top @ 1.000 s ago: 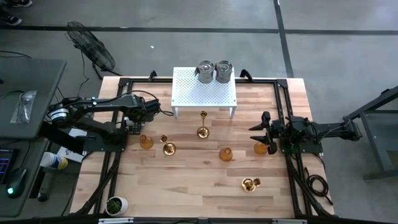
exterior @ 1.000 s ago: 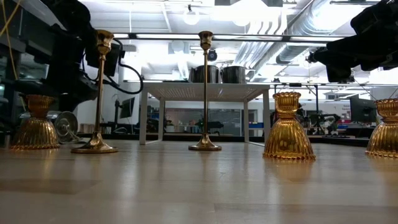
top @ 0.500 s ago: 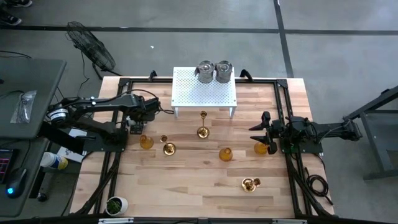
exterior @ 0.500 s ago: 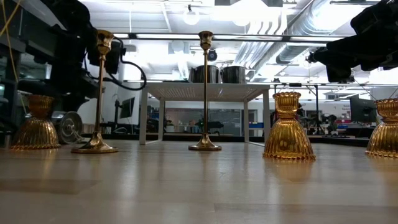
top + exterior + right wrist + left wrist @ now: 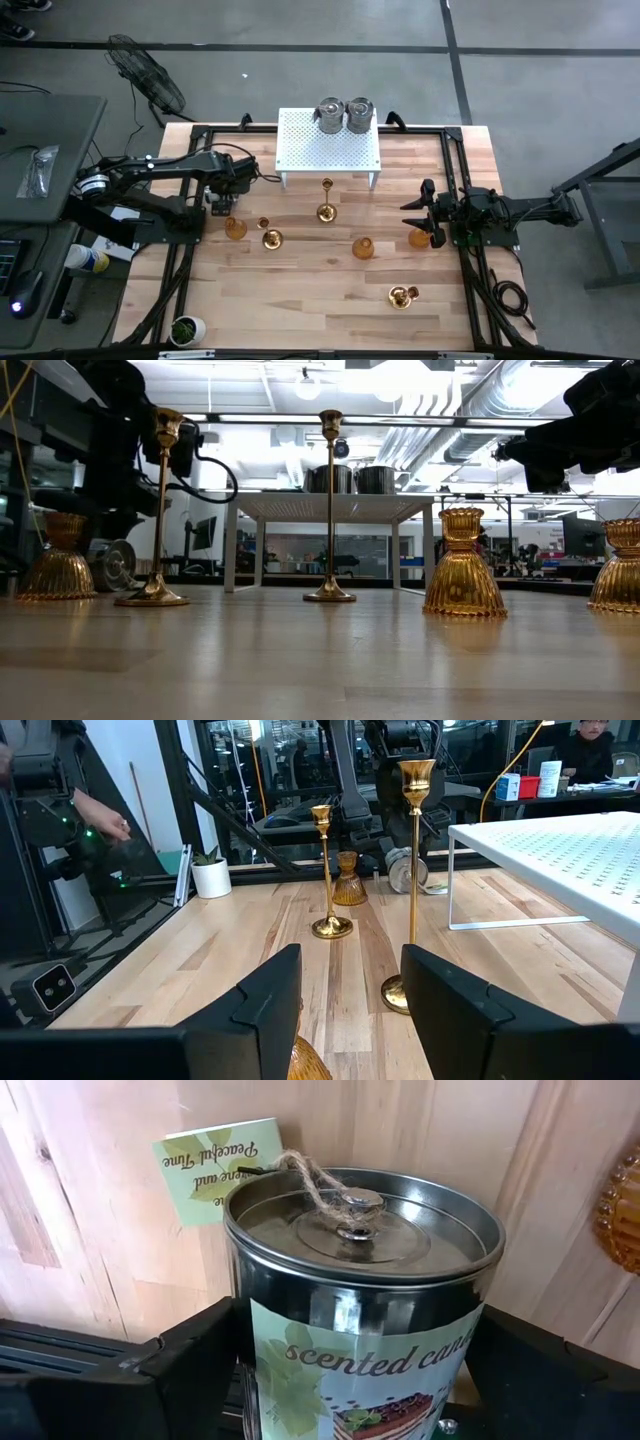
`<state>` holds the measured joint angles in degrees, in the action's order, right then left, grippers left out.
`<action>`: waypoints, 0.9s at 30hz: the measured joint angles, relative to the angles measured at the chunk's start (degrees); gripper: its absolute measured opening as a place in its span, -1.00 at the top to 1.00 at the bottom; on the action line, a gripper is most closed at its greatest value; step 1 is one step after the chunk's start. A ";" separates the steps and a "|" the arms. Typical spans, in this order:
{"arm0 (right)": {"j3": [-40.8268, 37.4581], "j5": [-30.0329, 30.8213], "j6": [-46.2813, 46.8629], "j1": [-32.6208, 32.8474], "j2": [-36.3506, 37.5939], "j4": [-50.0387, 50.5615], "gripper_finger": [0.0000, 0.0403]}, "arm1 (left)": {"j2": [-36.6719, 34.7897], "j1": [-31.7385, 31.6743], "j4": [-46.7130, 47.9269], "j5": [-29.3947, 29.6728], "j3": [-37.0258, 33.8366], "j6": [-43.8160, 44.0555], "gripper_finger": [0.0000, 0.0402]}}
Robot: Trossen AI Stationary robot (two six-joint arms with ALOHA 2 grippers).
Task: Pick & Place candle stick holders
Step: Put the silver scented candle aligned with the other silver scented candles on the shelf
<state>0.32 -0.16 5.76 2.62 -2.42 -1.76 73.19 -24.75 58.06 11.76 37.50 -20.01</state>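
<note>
Both left gripper [image 5: 350,1410] fingers flank a silver tin [image 5: 365,1270], table's left edge.

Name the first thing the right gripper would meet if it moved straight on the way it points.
Probably the tall gold candlestick, standing ahead of the right gripper, in line with its open jaws. The amber holder is nearer but seems below that line; depth is unclear.

Two tins [image 5: 345,113] on stand [image 5: 330,150] — candlesticks [image 5: 326,200] before it.
</note>
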 joint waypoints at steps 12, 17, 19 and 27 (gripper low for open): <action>0.00 0.00 0.00 -0.01 0.00 0.00 0.18 | 0.25 0.00 0.19 -0.81 3.85 1.36 -0.63; 0.00 0.00 0.00 -0.01 0.00 0.00 0.18 | 0.28 0.00 0.17 -1.22 4.61 1.40 -0.63; -0.02 0.00 0.00 -0.01 0.00 0.00 0.18 | 0.26 0.00 0.56 -1.01 4.61 1.63 -0.63; 0.00 0.00 0.00 0.00 -0.01 0.00 0.18 | 0.17 0.00 1.22 -0.67 4.72 2.34 -0.63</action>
<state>0.32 -0.16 5.76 2.62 -2.42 -1.76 73.36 -24.75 59.28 11.08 42.22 -17.67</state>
